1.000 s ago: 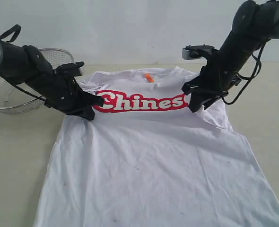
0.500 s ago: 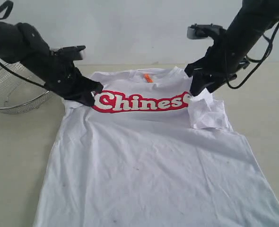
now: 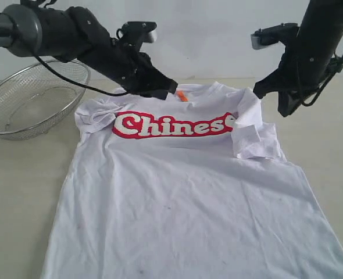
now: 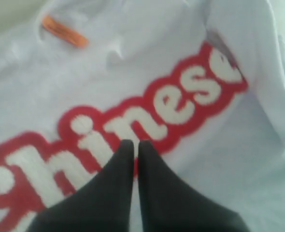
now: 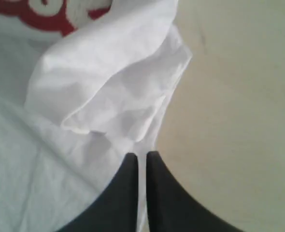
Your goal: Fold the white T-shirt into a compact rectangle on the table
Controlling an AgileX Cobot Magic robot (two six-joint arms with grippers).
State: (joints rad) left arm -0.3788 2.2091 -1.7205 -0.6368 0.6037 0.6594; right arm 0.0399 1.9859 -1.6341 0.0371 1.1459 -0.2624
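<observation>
1. Presently: soft white cotton T-shirt (image 3: 177, 192), red-lettered, flat on the pale beige matte table (image 3: 20, 192); sleeves tucked inward, likely to narrow it.
2. Left gripper (image 4: 135, 145): jaws together, empty, above the chest.
3. Right gripper (image 5: 141, 155): jaws together, empty, over the sleeve edge.

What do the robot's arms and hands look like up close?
The left arm and right arm are thick, rounded, matte black tubes. Thin black cables loop loosely beside them. Each carries a small pale grey box near the wrist. The left hand and right hand each have two smooth black fingers tapering to blunt tips. No markings show.
</observation>
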